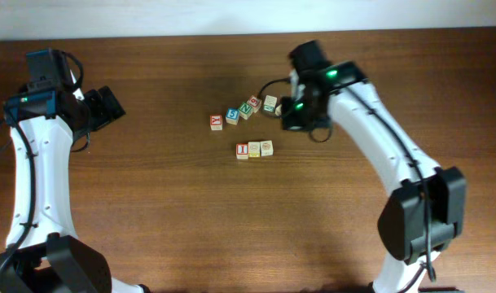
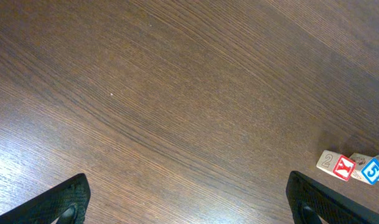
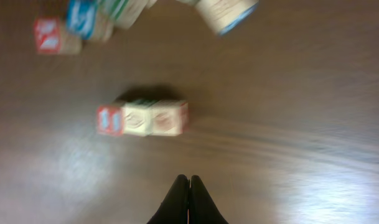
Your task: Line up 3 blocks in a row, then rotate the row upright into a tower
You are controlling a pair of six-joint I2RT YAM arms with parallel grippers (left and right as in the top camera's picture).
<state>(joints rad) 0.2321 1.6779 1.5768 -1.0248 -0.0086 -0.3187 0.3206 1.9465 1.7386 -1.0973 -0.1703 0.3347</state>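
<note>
Three blocks (image 3: 142, 119) at desk (image 3: 301, 93) centre; right gripper (image 3: 189, 182) fingers together, empty, clear only from right wrist; left gripper (image 2: 189, 205) wide apart, empty.

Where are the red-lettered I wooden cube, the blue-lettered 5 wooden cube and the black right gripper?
Red-I cube (image 1: 243, 150), overhead view, top face.
Blue-5 cube (image 2: 372, 171), left wrist view, lettered face.
Right gripper (image 3: 189, 180), right wrist view, between shut fingertips.

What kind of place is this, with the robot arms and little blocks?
Probably a robot test bench: two white robot arms stand at a plain wooden table, with small alphabet blocks laid out on it.
</note>
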